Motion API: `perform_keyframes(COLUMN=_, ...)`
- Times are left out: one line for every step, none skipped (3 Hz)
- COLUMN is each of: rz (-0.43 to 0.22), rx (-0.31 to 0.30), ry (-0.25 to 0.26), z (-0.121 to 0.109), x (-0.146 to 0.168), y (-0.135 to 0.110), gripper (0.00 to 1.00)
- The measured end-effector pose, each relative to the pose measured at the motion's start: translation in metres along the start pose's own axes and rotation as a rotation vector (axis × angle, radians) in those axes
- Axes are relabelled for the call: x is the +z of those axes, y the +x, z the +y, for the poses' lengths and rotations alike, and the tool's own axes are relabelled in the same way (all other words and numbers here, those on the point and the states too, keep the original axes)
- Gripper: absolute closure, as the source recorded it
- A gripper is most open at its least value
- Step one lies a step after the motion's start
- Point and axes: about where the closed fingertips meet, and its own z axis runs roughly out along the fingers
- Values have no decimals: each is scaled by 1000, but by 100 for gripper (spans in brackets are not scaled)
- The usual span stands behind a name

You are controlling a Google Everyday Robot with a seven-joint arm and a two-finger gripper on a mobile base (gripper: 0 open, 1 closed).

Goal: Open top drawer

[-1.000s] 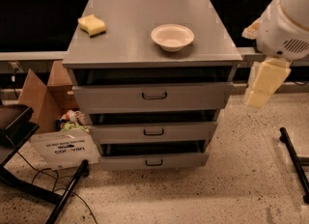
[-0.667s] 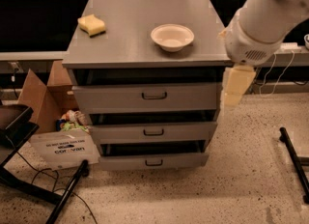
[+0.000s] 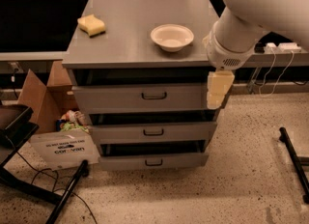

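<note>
The top drawer (image 3: 116,99) is the widest grey front of three under the grey cabinet top (image 3: 130,49). A small black loop handle (image 3: 154,95) sits at its centre. Its front stands about level with the cabinet's front edge, with a dark gap above it. My gripper (image 3: 217,90) is pale yellow and hangs from the big white arm (image 3: 241,25). It overlaps the right end of the top drawer front, well to the right of the handle. It touches nothing that I can see.
A yellow sponge (image 3: 91,25) and a white bowl (image 3: 172,37) lie on the cabinet top. Two narrower drawers (image 3: 120,133) sit below. A cardboard box (image 3: 41,97) and a white sign (image 3: 63,148) stand at the left, with black frame legs (image 3: 34,189). A black bar (image 3: 292,158) lies on the floor at the right.
The arm has swung left and towards the cabinet. The gripper has moved from beside the cabinet's right side to in front of the top drawer's right end.
</note>
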Motion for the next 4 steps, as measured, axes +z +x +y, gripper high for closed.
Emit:
perform_keyframes(rz=17, rx=-1, ry=-43, z=-4, x=37, y=9, gripper=0)
perform_keyframes(rz=58, rx=-14, ry=-94, z=-13, x=84, y=20, gripper=0)
perform_keyframes(rz=128, rx=-32, ry=-137, z=-22, x=132, y=36, gripper=0)
perform_keyframes(rz=178, rx=-31, ry=-163, z=-29, x=168, y=56, gripper=0)
